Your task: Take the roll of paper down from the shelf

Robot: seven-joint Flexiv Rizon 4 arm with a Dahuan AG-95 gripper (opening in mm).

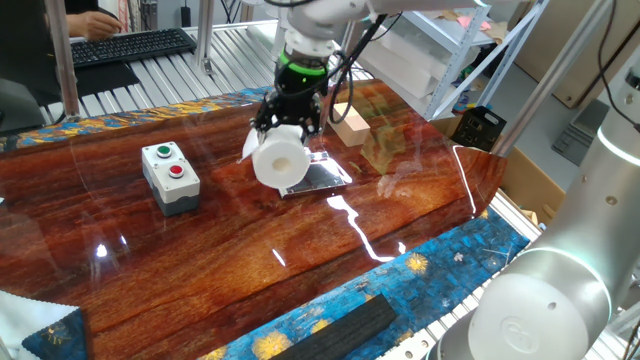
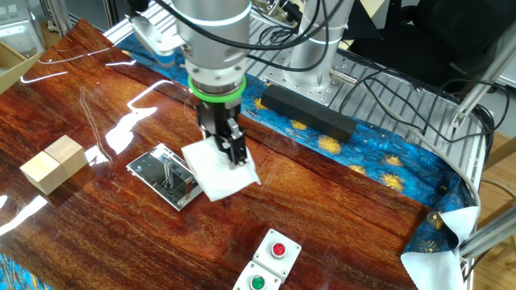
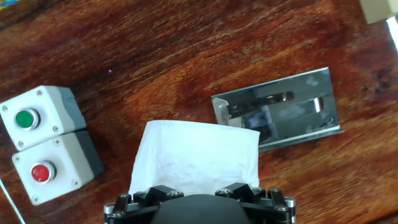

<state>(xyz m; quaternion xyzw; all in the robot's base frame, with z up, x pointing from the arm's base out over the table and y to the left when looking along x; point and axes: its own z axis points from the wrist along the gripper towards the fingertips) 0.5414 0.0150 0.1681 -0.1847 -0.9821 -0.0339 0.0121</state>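
The claw [image 1: 284, 128] points straight down and grips the roll of paper [image 1: 279, 159] across its width, jaws spread wide around it, with the roll's open end facing one fixed view. The roll hangs clear of the shelf [image 2: 165, 177], whose chrome plate lies bare on the table [image 1: 300, 260] just beside it. In the hand view the roll [image 3: 196, 158] sits between the shelf [image 3: 277, 115] and the button box [image 3: 43, 140].

The step in hand appears to be carrying the freed roll to a resting spot. To do it well, the arm should keep the grip steady, since soft paper may squash or slip, and lower onto bare wood between the shelf and the button box, touching neither. A loose sheet seems to trail, so it should open only once the roll rests on the table.
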